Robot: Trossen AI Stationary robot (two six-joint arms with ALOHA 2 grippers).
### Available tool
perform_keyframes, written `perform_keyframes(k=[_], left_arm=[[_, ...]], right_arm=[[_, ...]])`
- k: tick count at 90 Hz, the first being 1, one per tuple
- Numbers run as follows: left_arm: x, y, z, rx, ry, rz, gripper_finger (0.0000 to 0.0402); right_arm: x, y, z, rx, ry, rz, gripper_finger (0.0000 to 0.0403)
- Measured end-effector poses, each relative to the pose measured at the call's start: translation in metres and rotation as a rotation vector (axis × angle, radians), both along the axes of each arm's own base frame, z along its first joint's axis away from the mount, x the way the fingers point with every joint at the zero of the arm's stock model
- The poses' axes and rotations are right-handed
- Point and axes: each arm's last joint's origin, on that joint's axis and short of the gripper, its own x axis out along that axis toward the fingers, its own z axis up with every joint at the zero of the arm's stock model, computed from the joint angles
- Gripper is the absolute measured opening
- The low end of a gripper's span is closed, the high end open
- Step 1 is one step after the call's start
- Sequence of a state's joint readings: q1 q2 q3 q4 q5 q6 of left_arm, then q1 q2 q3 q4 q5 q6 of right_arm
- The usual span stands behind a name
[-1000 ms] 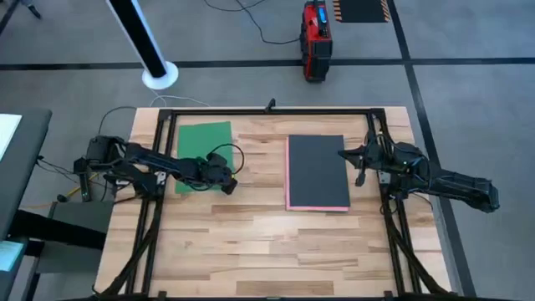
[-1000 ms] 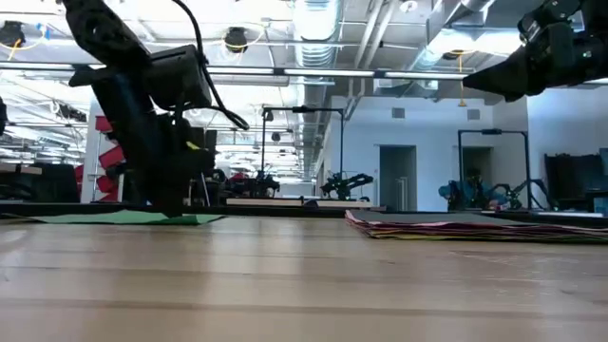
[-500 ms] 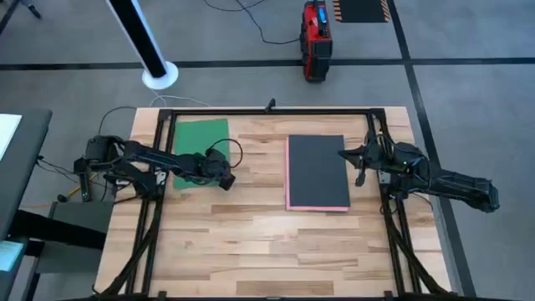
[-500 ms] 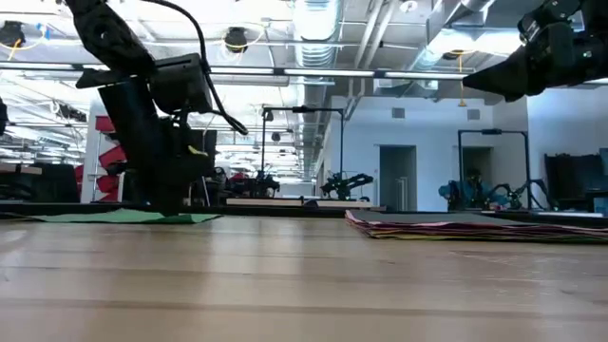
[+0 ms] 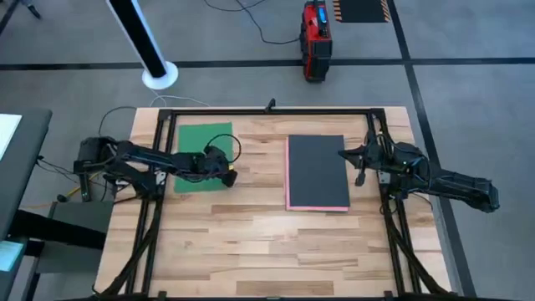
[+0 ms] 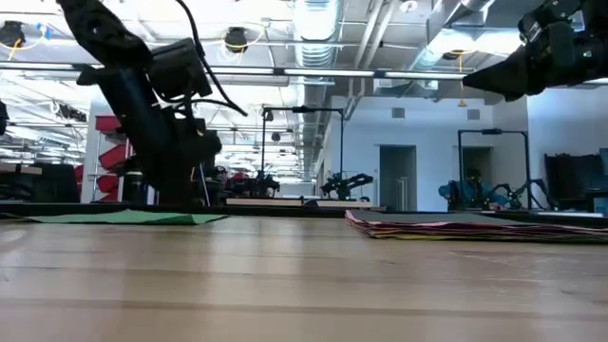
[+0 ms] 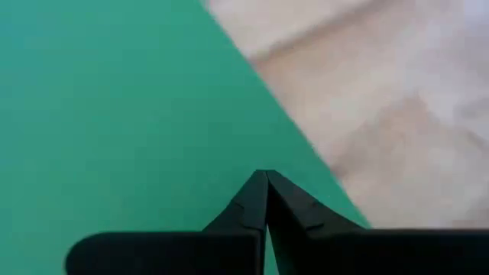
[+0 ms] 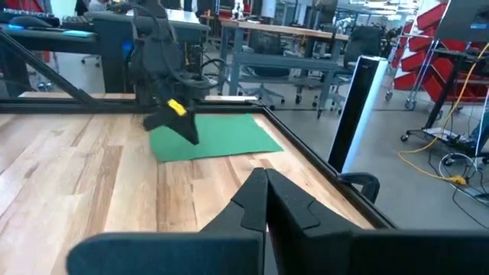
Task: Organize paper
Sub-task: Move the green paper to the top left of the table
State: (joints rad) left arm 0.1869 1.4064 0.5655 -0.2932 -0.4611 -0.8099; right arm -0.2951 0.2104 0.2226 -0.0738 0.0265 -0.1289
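Pale wooden tabletop (image 5: 251, 242) carries 1 flat green paper sheet (image 5: 199, 150) lying apart, the clenched empty left gripper (image 5: 229, 176) above its near corner, probably to slide it, while the right gripper (image 5: 360, 165), also clenched, waits beside the dark grey-topped paper stack (image 5: 317, 170)

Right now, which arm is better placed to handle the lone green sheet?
Probably the left: the left gripper sits at the green sheet's corner, fingers together. The right gripper hangs raised beside the dark grey-topped stack.
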Motion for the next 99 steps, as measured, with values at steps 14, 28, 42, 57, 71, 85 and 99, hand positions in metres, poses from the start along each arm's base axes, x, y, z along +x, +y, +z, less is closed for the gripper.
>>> perform_keyframes(k=[14, 28, 42, 57, 71, 85, 99], left_arm=[[-0.003, 0.015, -0.011, -0.006, 0.060, 0.067, 0.0000], [-0.004, 0.021, -0.017, 0.007, 0.119, 0.083, 0.0000], [-0.006, 0.020, -0.019, 0.002, 0.160, 0.062, 0.0000], [-0.010, 0.019, -0.021, -0.005, 0.221, 0.032, 0.0000], [-0.014, 0.018, -0.022, -0.009, 0.274, 0.024, 0.0000], [-0.014, 0.018, -0.022, 0.000, 0.299, -0.018, 0.0000], [-0.014, 0.019, -0.022, 0.002, 0.306, -0.036, 0.0000]], right_arm=[[0.000, 0.000, 0.000, -0.003, 0.000, 0.000, 0.0000], [0.000, 0.000, 0.000, -0.002, 0.003, 0.000, 0.0000], [0.000, 0.000, -0.001, 0.007, 0.006, -0.001, 0.0000], [0.000, 0.000, -0.001, 0.007, 0.007, -0.001, 0.0000], [0.000, 0.000, -0.001, 0.008, 0.007, -0.001, 0.0000], [0.000, 0.000, -0.001, 0.008, 0.007, -0.001, 0.0000], [0.000, 0.000, -0.001, 0.008, 0.007, -0.001, 0.0000]])
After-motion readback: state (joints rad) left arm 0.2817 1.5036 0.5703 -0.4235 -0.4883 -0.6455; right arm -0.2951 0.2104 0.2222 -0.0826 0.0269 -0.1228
